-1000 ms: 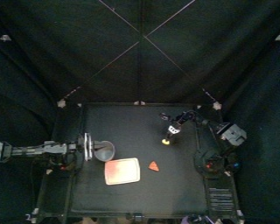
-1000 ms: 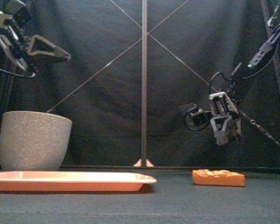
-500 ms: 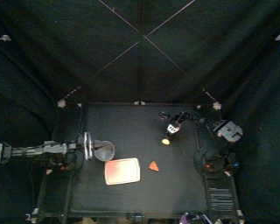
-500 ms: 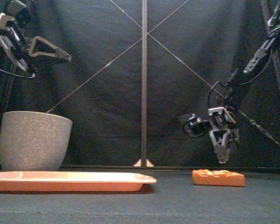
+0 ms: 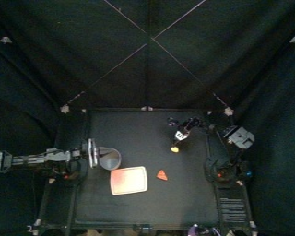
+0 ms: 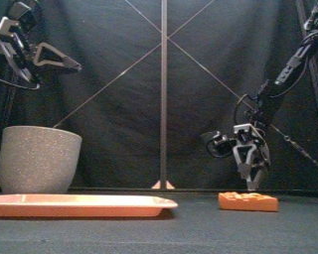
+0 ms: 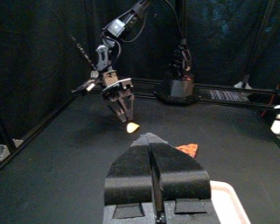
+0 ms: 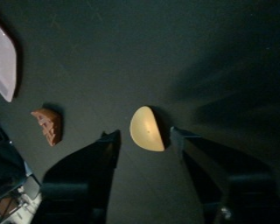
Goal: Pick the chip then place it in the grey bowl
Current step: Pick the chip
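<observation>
Found right claw (image 8: 143, 133) wide open on either side of the yellow chip (image 8: 146, 129), gripping nothing, on the tabletop (image 5: 187, 198) right of centre in top view. Found left claw (image 7: 154, 152) closed, empty, at left beside grey bowl (image 5: 110, 160).

A flat pink tray (image 5: 128, 181) is lying toward the table's front left. A small orange toy (image 5: 162, 173) is sitting just beside its right edge, not touching it.

Bowl (image 5: 110, 160) sits near the table's (image 5: 150, 207) left edge, tray (image 5: 128, 181) just in front, toy (image 5: 162, 173) right of the tray, chip (image 5: 175, 148) further back.
</observation>
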Motion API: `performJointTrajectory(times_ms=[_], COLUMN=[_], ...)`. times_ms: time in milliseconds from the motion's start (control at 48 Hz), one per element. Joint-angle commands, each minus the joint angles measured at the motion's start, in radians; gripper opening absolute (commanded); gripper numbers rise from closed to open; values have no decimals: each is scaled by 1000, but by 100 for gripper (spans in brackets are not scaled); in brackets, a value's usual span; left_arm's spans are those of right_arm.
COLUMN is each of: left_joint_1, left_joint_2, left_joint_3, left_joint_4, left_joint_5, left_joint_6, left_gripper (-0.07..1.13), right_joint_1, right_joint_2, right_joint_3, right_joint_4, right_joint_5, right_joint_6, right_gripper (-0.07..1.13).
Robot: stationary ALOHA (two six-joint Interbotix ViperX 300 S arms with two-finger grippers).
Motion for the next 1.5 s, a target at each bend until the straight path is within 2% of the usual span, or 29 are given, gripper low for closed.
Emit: performJointTrajectory(times_ms=[21,229,562,771,854,1146,1333,1500], left_joint_1=[6,11,28,29,29,29,29,29], left_joint_2=[5,5,3,5,3,5,5,3], left_joint_3=[-12,-12,-12,-6,-3,3,12,12], left_joint_4=[-5,-12,-23,-25,-26,-31,-32,-32], left_joint_5=[-8,-9,-6,-6,-6,-5,-6,-6], left_joint_6=[0,0,2,0,-2,0,-2,0], left_gripper=[0,0,0,0,0,0,0,0], right_joint_1=[8,14,84,89,89,107,138,196], right_joint_2=[-35,-9,0,12,12,14,-3,-49], right_joint_3=[-14,-5,17,18,18,14,9,9], right_joint_4=[-8,-41,-55,-64,-66,-67,-72,-64], right_joint_5=[-26,-31,-17,-54,-57,-78,-103,-107], right_joint_6=[-5,-5,-8,-5,-5,-5,-6,-2], right_gripper=[93,94,93,92,88,59,51,43])
